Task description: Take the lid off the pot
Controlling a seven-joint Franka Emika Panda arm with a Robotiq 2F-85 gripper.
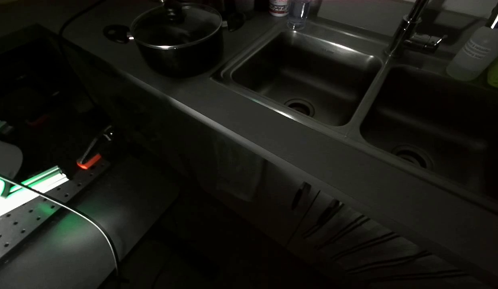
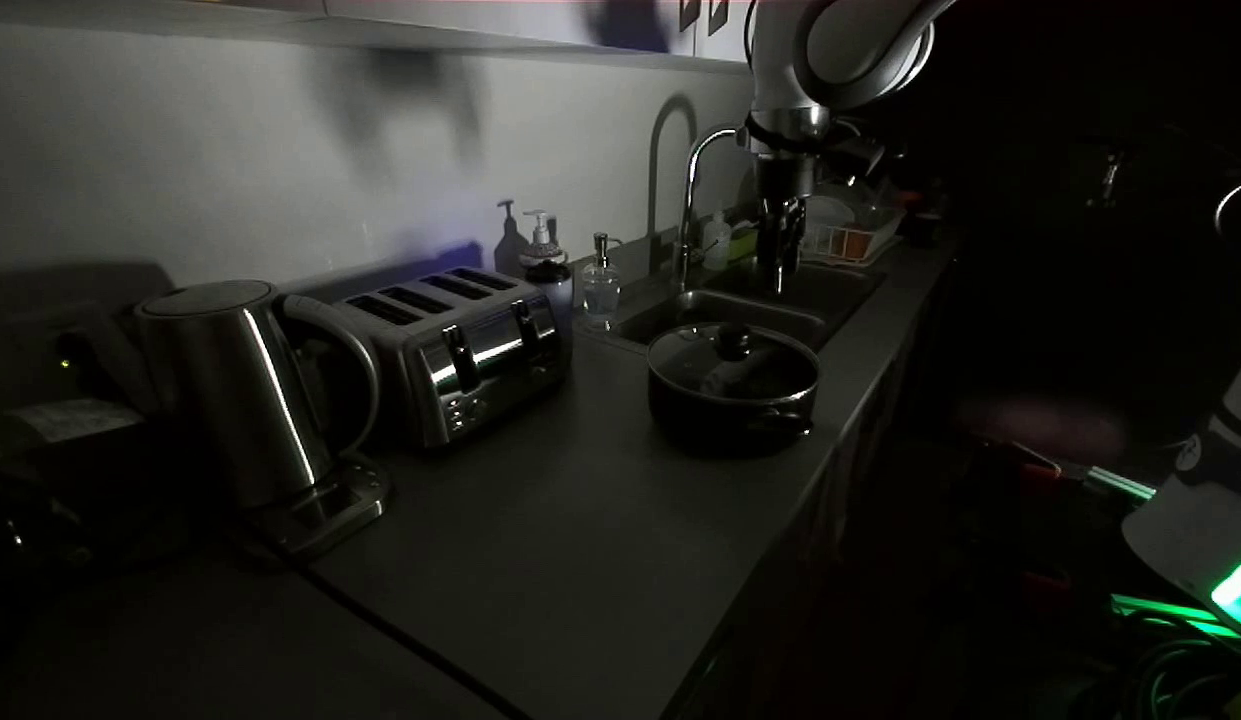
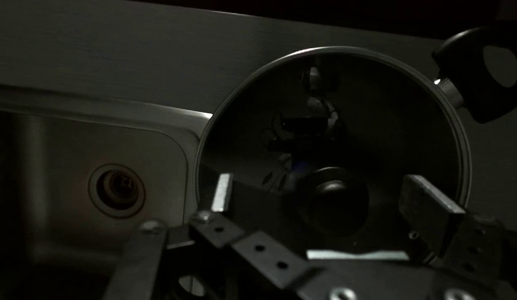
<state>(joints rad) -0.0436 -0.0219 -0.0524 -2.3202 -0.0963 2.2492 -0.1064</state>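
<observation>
Jaws spread wide, holding nothing, dark knob (image 3: 335,206) framed between them in the wrist view! The glass lid (image 1: 180,32) sits on the black pot (image 1: 184,59); an off-centre descent could catch it and skid it sideways.

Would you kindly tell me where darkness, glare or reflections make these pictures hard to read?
In both exterior views, large areas are nearly black; in an exterior view, a strip at the left edge is blown out to white; in an exterior view, the faucet throws a curved shadow on the wall; in the wrist view, the glass lid mirrors dim shapes.
</observation>
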